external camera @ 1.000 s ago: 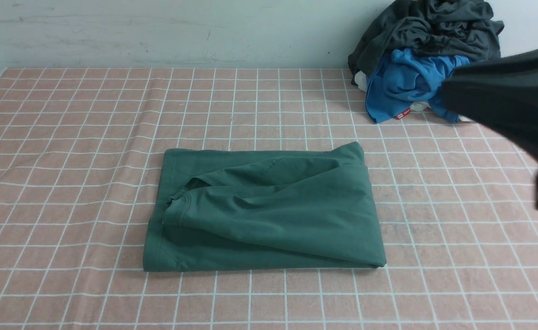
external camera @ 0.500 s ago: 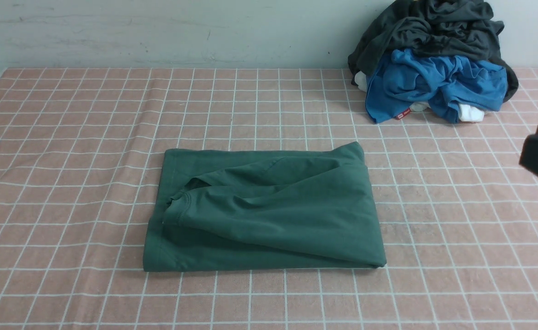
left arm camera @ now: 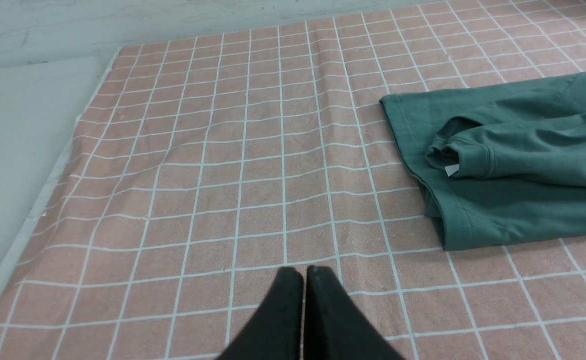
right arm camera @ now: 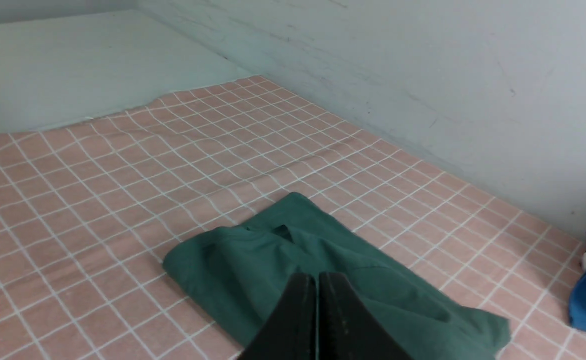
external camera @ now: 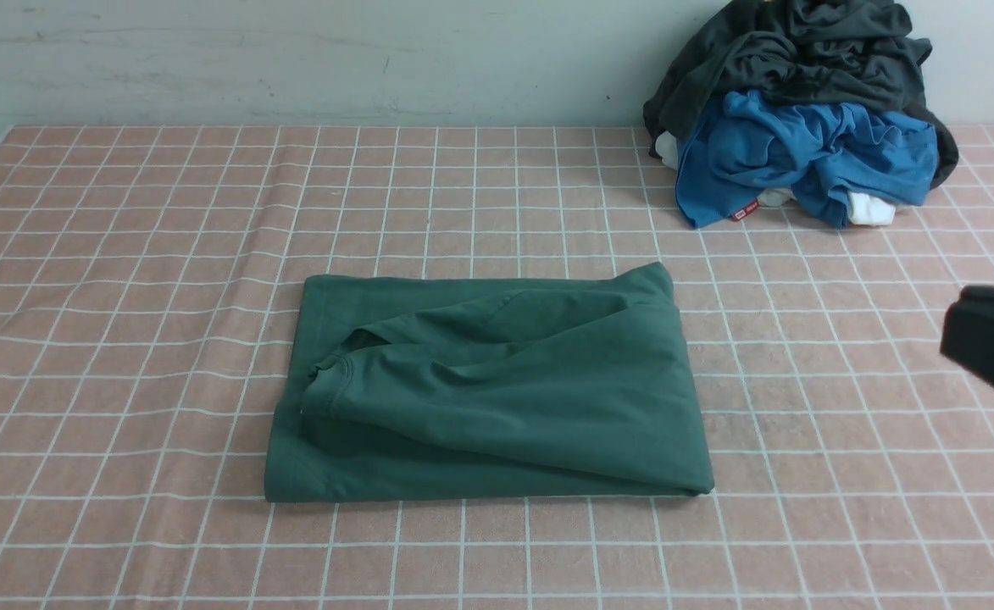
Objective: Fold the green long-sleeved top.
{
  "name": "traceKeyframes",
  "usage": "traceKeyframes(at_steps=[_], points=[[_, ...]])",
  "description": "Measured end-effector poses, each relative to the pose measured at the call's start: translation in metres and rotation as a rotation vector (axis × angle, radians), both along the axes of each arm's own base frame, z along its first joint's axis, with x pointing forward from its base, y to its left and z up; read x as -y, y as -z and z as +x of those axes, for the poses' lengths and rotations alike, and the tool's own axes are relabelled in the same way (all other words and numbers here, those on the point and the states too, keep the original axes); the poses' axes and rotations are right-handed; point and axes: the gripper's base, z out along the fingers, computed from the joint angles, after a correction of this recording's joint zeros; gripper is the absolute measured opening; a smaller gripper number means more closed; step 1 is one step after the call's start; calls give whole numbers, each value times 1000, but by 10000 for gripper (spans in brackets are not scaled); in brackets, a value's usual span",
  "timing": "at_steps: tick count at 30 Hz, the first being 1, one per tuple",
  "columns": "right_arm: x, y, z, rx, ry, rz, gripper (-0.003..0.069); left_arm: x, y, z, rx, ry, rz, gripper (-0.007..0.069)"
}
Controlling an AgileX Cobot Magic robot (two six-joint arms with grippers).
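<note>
— Fingers first: on our left gripper [left arm camera: 303,272] the black fingers [left arm camera: 285,295] are pressing flat together, gripping nothing, and hanging over bare cloth just beside the garment's hem edge. Are we seeing the same on the other side?

— We are. On our right gripper [right arm camera: 317,277] the fingers [right arm camera: 340,310] are meeting tip to tip with nothing between them, and in the front view that arm is showing only as a dark shape at the right edge, well apart from the garment.

— And the large dark green cotton long-sleeved top [external camera: 488,385]?

— It is lying in the middle of the table [external camera: 124,254], on the pink white-checked cloth, as a compact rectangle, with its ribbed neck [left arm camera: 465,155] tucked toward our left. Neither arm is touching it.

— So which step are we judging this to be?

— We are judging the folding as finished, or very nearly so, and both arms as standing clear. The upper layer is sitting a little askew, with a far right corner poking out.

— Then what is the next move asking of us?

— Probably only parking the arms. If tidying is wanted, we are needing to part the fingers and pinch that corner. The heap of charcoal-grey and bright blue garments [external camera: 802,110] in the far right corner is not ours to touch.
</note>
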Motion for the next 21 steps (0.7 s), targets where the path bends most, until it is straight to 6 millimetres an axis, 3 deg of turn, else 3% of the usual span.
traceKeyframes(at_steps=[5, 11, 16, 21], points=[[6, 37, -8, 4, 10, 89, -13, 0, 0, 0, 0, -1, 1, -3], [41, 109, -21, 12, 255, 275, -14, 0, 0, 0, 0, -1, 1, -3], [63, 157, -29, 71, 497, 215, -14, 0, 0, 0, 0, -1, 1, -3], [75, 180, -31, 67, 700, 176, -14, 0, 0, 0, 0, -1, 1, -3]])
